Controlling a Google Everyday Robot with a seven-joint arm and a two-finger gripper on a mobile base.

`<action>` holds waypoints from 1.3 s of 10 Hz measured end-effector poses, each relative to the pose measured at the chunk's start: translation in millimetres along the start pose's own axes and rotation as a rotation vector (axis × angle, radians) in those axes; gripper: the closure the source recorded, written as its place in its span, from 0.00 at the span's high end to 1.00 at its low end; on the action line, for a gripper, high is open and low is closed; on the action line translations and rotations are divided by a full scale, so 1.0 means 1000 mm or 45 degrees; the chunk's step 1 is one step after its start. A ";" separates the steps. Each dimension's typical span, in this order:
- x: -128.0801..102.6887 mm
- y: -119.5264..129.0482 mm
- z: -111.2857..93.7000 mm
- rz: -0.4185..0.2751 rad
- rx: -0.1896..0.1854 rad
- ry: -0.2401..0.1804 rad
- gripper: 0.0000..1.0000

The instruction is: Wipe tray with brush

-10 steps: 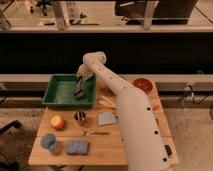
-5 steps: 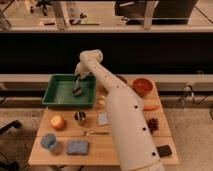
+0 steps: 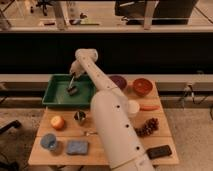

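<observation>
The green tray [image 3: 54, 98] sits at the table's back left corner. The dark brush [image 3: 73, 89] stands nearly upright inside it, with its bristle head down on the tray floor near the middle. My gripper [image 3: 74, 74] hangs just above the tray's far side, shut on the top of the brush's slim handle. The white arm rises from the bottom of the view, bends at its elbow and hides the middle of the table.
A red-orange bowl [image 3: 142, 86] and a purple bowl [image 3: 119, 81] stand at the back right. In front lie an orange fruit [image 3: 57, 122], a metal cup [image 3: 79, 117], a fork [image 3: 90, 133], a blue sponge [image 3: 77, 147], a carrot [image 3: 149, 107] and a black block [image 3: 159, 151].
The gripper and the brush have slid a little to the left across the tray floor. The other objects have not moved.
</observation>
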 end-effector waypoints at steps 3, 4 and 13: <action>-0.010 0.005 0.004 0.049 0.027 -0.107 0.00; -0.014 0.006 0.002 0.047 0.031 -0.123 0.00; -0.027 0.044 -0.030 0.056 0.004 -0.096 0.00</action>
